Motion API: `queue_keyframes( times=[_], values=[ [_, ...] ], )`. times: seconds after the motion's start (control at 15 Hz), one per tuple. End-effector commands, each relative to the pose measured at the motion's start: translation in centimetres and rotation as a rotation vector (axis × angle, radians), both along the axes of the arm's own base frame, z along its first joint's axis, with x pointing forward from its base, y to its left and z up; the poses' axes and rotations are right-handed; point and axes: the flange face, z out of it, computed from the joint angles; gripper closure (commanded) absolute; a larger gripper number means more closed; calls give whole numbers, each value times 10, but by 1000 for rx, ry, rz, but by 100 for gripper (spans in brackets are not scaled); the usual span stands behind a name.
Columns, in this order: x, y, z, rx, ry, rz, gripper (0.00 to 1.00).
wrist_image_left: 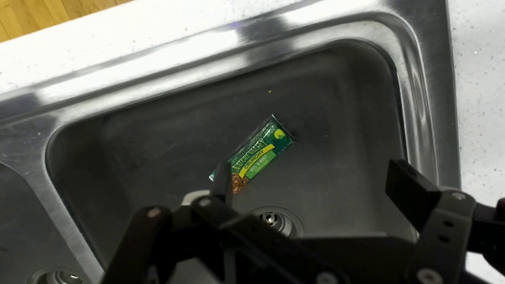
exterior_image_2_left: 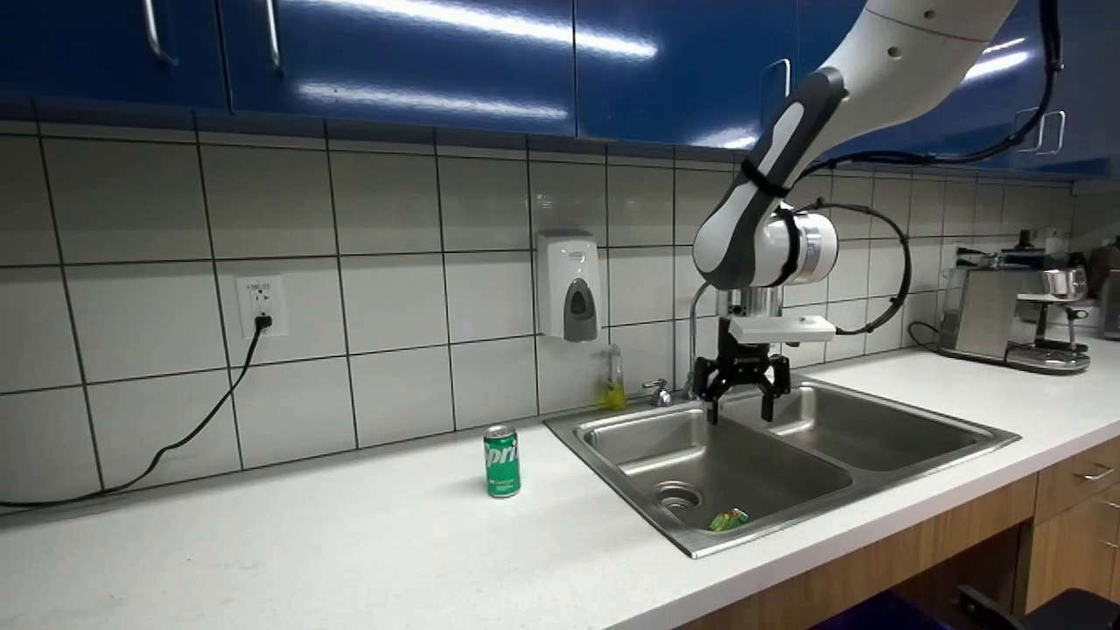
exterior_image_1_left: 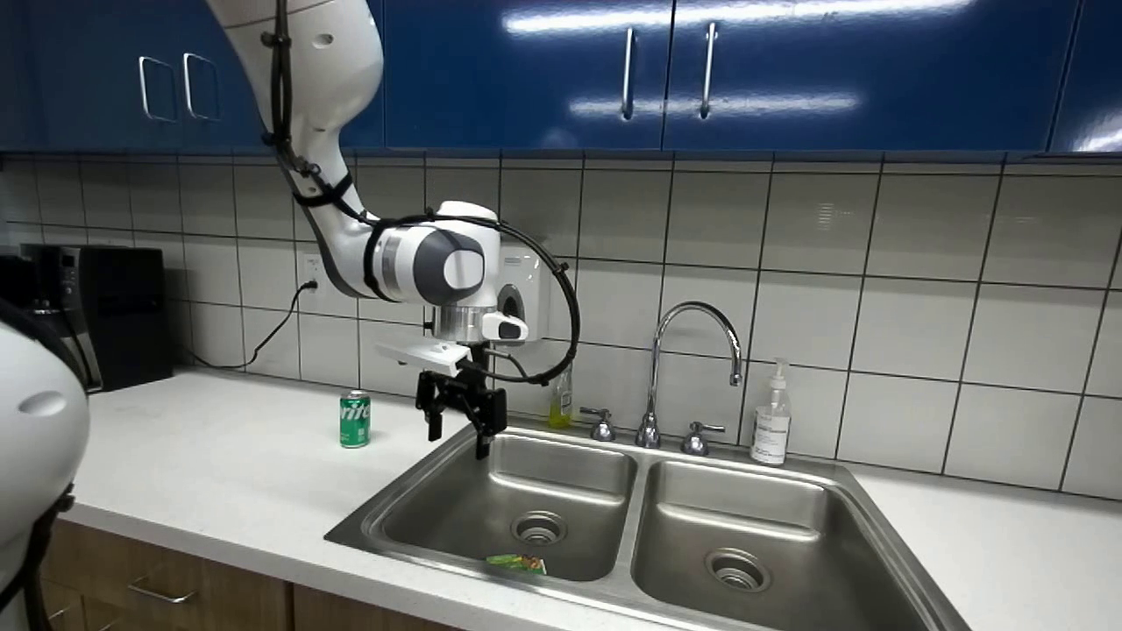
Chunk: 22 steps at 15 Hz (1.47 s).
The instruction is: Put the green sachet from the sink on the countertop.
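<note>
- Counter [exterior_image_1_left: 237, 447], at left in an exterior view: the likely goal. A release from too high could end in a slide off the front edge.
- Can [exterior_image_1_left: 354, 419]: upright on the counter, near the sink [exterior_image_1_left: 372, 513]; a low sideways carry could tip it.
- Hand [exterior_image_1_left: 458, 438]: poised above the left half of the sink, its two fingers [wrist_image_left: 412, 193] spread wide with nothing between them. Lowered straight, it would probably miss the packet [exterior_image_1_left: 517, 563], which lies nearer the front.
- Packet: green, on the floor of that half, between the drain [exterior_image_1_left: 539, 528] and the sink's front side. That side could block a finger; a pinch on one end alone could let it slip.
- Cable [exterior_image_1_left: 578, 320]: bowed out to the right of the hand; a swing that way could snag the tap [exterior_image_1_left: 653, 386].
- Hard to judge in both exterior views: how near the packet lies to the sink's front side.
- Wrist view, left: one finger hides part of the packet.
- Middle: the hand's frame hides part of the drain.
- Right: the other finger's linkage runs past the border.
</note>
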Motion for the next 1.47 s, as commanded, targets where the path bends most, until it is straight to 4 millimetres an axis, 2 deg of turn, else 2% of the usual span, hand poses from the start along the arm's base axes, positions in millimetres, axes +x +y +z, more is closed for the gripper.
queue_keyframes(
  times=[0.0, 0.87, 1.4],
  values=[
    [22, 2, -15, 13, -7, -57, 0],
    [54, -25, -93, 5, -13, -192, 0],
    [57, -30, -142, -13, 23, -200, 0]
  ],
)
